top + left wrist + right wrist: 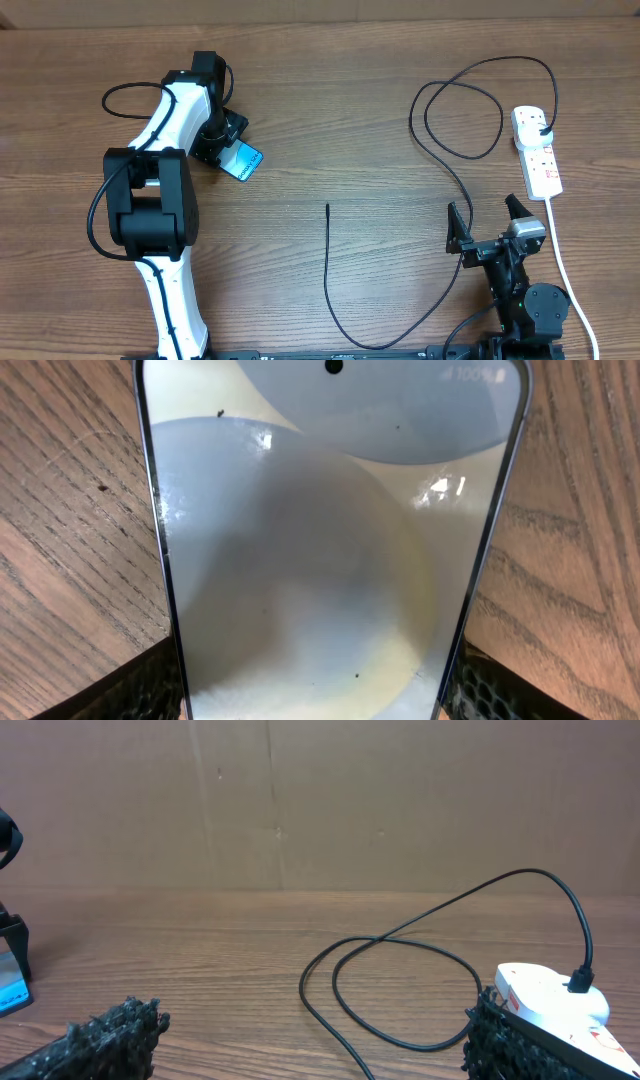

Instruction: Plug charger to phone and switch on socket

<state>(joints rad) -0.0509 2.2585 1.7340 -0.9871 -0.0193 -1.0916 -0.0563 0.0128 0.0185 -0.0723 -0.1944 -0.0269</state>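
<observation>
Wood table (330,100): phone (243,160) clamped in left gripper (230,148), far left; right gripper (488,222) spread wide, empty. At centre, charger (327,240) tip, to be pinched just behind connector; socket (537,150) far right.

Our left arm (170,130) rises from the 6 o'clock table edge, folds at the elbow and reaches toward 1 o'clock. Its left gripper (226,142) points toward 5 o'clock, fingers (150,685) pressed on both edges of the phone (320,560). Our right arm (545,305) sits low at 5 o'clock, the right gripper (488,222) aimed toward 12 o'clock with fingers (100,1040) spread wide.
</observation>
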